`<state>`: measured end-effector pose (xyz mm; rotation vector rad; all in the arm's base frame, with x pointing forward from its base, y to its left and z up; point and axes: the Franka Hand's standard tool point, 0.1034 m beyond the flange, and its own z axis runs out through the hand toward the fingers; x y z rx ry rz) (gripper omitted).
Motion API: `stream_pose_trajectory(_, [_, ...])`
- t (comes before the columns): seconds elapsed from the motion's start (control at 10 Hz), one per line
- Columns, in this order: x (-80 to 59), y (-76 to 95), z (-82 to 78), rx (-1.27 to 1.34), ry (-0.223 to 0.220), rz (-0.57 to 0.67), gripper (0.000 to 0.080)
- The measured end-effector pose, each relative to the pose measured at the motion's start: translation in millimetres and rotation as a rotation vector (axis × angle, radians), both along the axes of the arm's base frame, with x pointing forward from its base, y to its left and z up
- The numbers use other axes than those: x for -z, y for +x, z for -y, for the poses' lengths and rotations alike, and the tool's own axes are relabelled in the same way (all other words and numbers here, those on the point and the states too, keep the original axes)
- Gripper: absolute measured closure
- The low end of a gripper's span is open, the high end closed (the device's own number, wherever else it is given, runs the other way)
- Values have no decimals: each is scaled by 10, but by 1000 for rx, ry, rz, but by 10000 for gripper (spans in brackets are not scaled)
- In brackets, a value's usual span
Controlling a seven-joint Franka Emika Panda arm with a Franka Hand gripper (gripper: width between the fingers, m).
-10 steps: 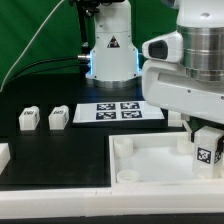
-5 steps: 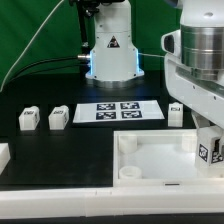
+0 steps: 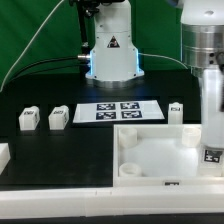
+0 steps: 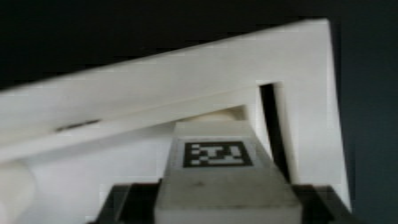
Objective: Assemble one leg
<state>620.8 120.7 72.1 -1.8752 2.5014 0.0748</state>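
gripper (image 3: 212, 140) clamped on leg (image 3: 212, 156) | moved toward exterior view's right since earlier | over white panel (image 3: 150, 150) corner

warning triangle sign on robot base (image 3: 112, 44)

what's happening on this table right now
The robot arm holds one small white leg, tag facing out, at the exterior view's right, over the corner of the large white panel. In the wrist view the gripper sits around that leg, with the panel's raised rim just beyond it. Whether the leg is seated yet cannot be told. Three more legs lie on the black table, near the marker board.
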Motion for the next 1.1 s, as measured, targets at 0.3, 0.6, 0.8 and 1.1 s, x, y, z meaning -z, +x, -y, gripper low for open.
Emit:
stream_pose_trajectory(0.3, [-8, 6, 6, 52, -2, 8, 506])
stream_pose_trajectory(0.6, [-7, 13, 26, 37, -8, 16, 492])
stream_pose_trajectory(0.8, [6, 7, 21, 15, -9, 15, 358])
stream_pose_trajectory(1.1, [15, 3, 22, 14, -9, 14, 155])
